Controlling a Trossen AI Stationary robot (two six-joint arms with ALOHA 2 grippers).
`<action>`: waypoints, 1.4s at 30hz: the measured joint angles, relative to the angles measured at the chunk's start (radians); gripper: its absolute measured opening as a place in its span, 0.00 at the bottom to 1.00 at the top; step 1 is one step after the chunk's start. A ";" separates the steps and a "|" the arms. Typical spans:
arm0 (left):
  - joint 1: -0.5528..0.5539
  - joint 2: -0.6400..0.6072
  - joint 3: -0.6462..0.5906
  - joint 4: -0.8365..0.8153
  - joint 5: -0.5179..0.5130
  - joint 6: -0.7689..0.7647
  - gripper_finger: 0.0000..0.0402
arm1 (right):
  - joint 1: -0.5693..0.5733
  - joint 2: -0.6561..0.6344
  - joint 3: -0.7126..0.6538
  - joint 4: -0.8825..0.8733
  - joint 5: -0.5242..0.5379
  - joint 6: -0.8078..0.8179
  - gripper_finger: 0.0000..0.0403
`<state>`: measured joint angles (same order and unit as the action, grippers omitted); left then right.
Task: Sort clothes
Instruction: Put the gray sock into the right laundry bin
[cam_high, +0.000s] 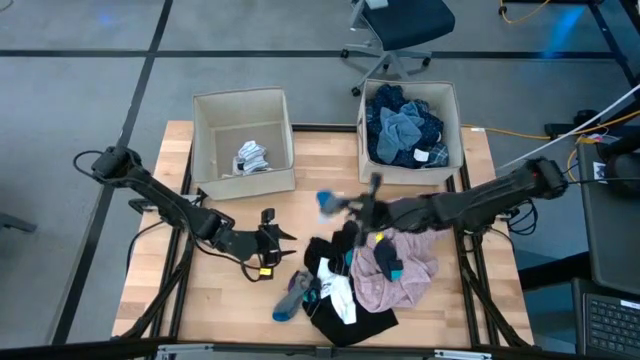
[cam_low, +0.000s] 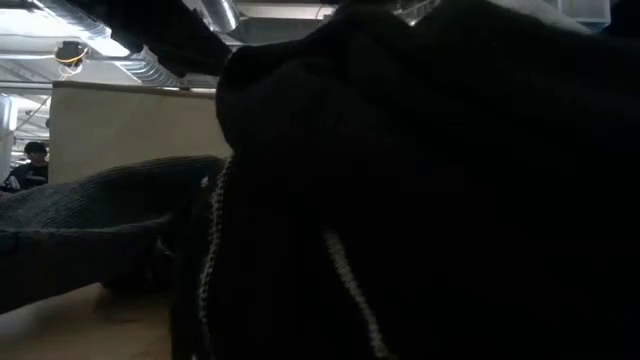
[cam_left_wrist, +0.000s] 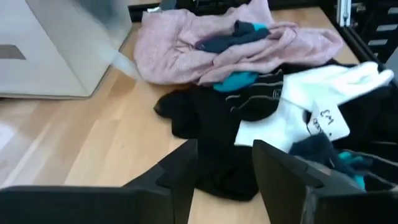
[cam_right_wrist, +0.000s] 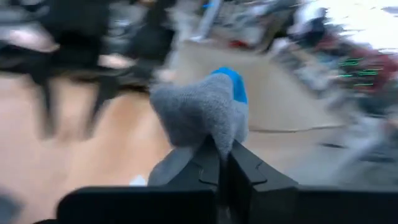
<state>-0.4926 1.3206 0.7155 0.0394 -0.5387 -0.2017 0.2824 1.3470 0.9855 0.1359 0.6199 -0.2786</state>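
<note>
Between the right gripper's (cam_right_wrist: 219, 155) shut jaws sits a grey-blue sock (cam_right_wrist: 202, 112); left gripper (cam_left_wrist: 224, 165) gapes empty.

The place was a robotics lab or test workshop rather than a home; a bare wooden table (cam_high: 215, 300) stood on a dark metal frame over grey floor marked with dark seams; two dark arms were mounted at its left and right edges; an office chair (cam_high: 395, 30) on castors stood beyond the table's far edge; yellow cable (cam_high: 545, 12) trailed across the floor near the far right corner; a keyboard (cam_high: 612, 325) lay on a dark bench to the right; exposed ducts (cam_low: 215, 15) and bright lights ran under the ceiling; a person (cam_low: 30, 165) sat far behind.
</note>
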 joint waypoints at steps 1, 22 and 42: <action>-0.007 -0.002 0.000 -0.010 -0.001 0.001 0.36 | -0.006 -0.037 0.000 -0.008 0.057 -0.040 0.02; -0.061 -0.255 -0.255 0.273 -0.073 -0.021 0.34 | -0.624 -0.350 0.000 -0.444 0.125 0.067 0.08; -0.066 -0.305 -0.283 0.202 -0.091 -0.082 0.34 | -0.587 -0.357 0.130 -0.896 -0.318 0.518 0.65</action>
<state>-0.5587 1.0153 0.4328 0.2417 -0.6296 -0.2832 -0.3047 0.9905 1.1159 -0.7605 0.3022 0.2398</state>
